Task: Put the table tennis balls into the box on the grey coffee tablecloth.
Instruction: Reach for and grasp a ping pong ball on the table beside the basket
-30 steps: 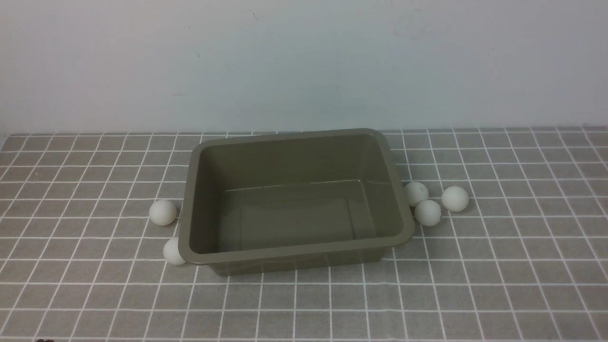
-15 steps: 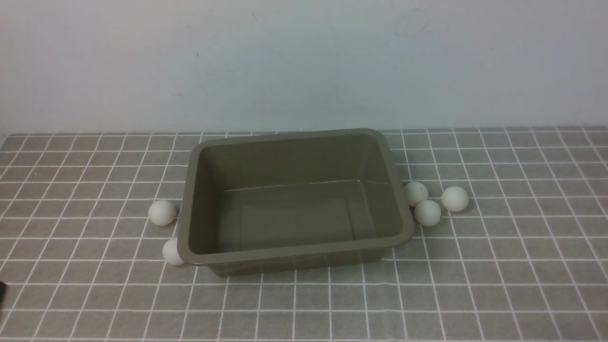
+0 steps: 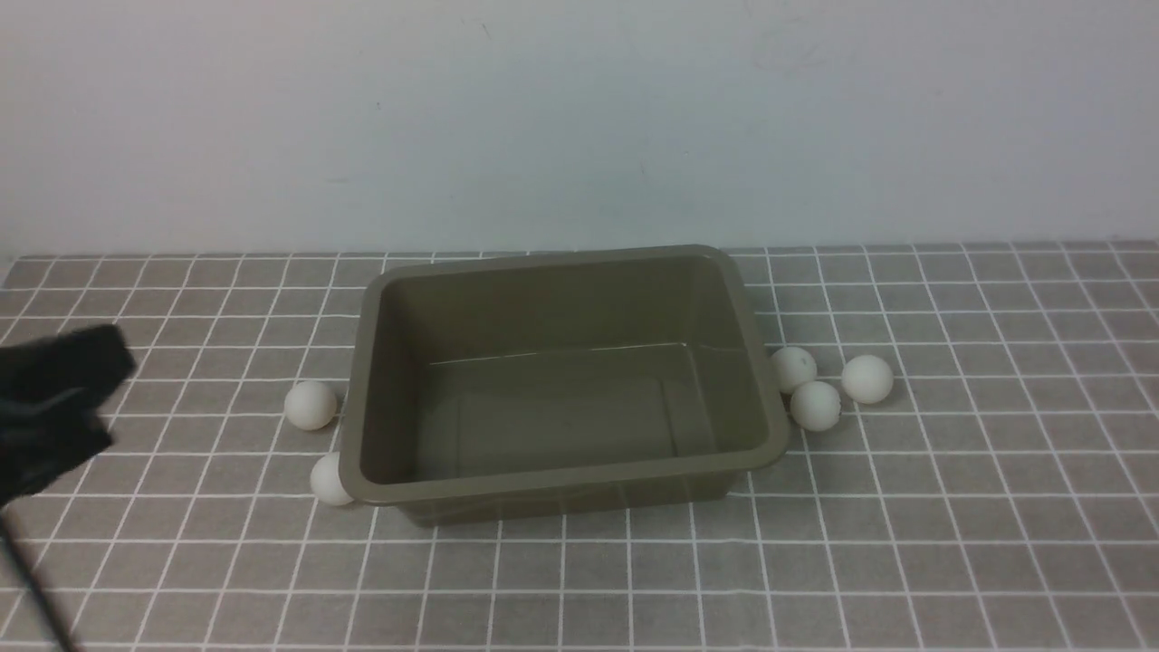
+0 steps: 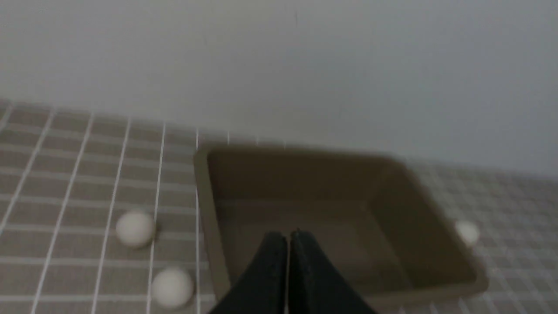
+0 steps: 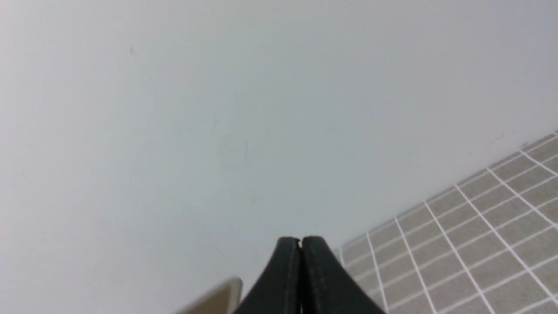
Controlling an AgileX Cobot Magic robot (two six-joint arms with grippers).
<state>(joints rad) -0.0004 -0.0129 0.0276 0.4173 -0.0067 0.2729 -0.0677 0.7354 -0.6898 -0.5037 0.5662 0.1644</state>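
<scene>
**Desk:** Where is the box [image 3: 561, 484]?

**Photographer:** An olive-brown box sits open and empty at the middle of the grey coffee tablecloth [image 3: 951, 507], its long side facing the front camera and a pale wall [image 3: 579, 118] behind it.

**Desk:** And the table tennis balls [image 3: 815, 406]?

**Photographer:** All five lie on the cloth, outside the box. On the robot's left, the rear left ball [image 3: 311, 405] rests just beside the box's left wall. The front left ball [image 3: 328, 480] sits against the near left corner, partly tucked under the flared rim. On the right, three cluster near the box's right side. The inner right ball [image 3: 794, 369] lies just beside the rim, the middle right ball [image 3: 815, 406] appears to touch it, and the outer right ball [image 3: 867, 378] sits just beside those two.

**Desk:** The tools?

**Photographer:** The left tool [image 4: 287, 237] has its black fingers pressed together, holding nothing. Its wrist camera looks over the box's near rim. In the front view it is a blurred dark shape at the left edge, apart from the rear left ball. The right tool [image 5: 300, 242] is pinched closed too, and empty. Its camera frames mostly wall with a corner of cloth.
</scene>
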